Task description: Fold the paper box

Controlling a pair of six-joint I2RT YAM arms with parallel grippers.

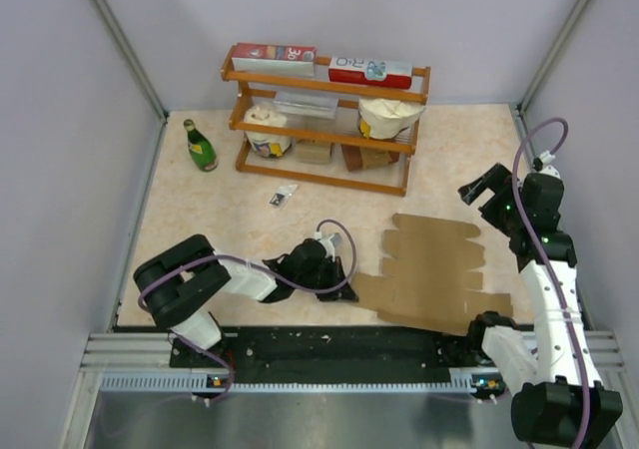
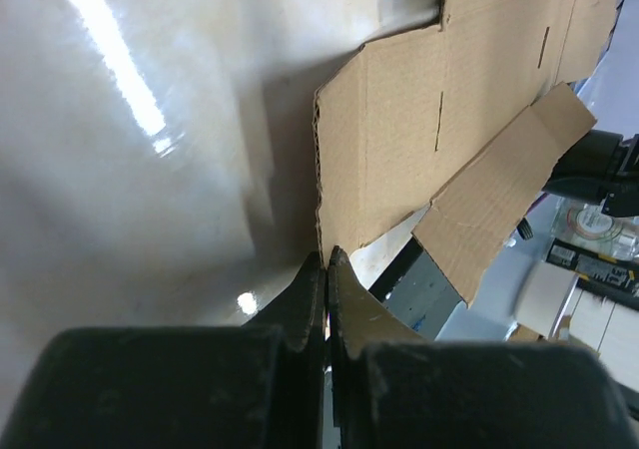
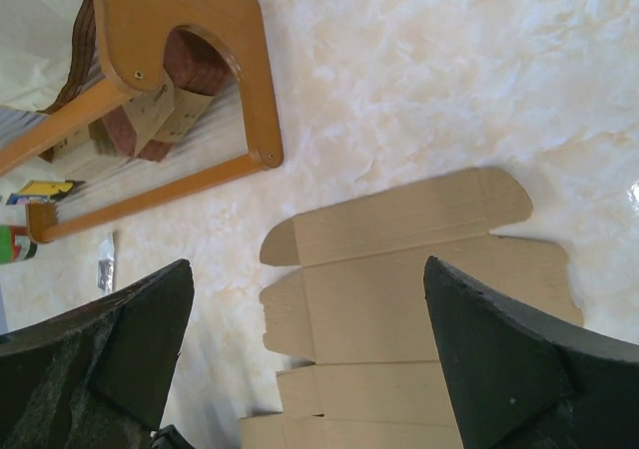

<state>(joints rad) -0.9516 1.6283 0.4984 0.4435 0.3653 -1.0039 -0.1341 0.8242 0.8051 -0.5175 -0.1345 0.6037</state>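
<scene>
my left gripper (image 2: 325, 259) is closed tight, and the near-left corner of the box (image 1: 434, 269) looks pinched between its fingers. my right gripper (image 3: 308, 269) is spread wide and holds nothing.

the box lies well in front of the rack (image 1: 319, 135), out past its right half, with my left gripper in front of the rack's middle and my right one raised off the rack's right end.

i judge this to be a drag of the whole flat sheet into place, before the first fold. to do it well i should keep the pinch firm and low and slide the whole sheet flat along the table. my right gripper should stay up clear of the sheet while the left one slides it, or the sheet will catch or bow. i must watch that the thin board does not kink away from a score line.

the box is plain brown cardboard, unprinted, a die-cut blank almost wholly flat. it has stepped flaps and rounded tabs toward the rack, narrow slits in one panel, and one flap at the side away from the rack tilted up.
</scene>
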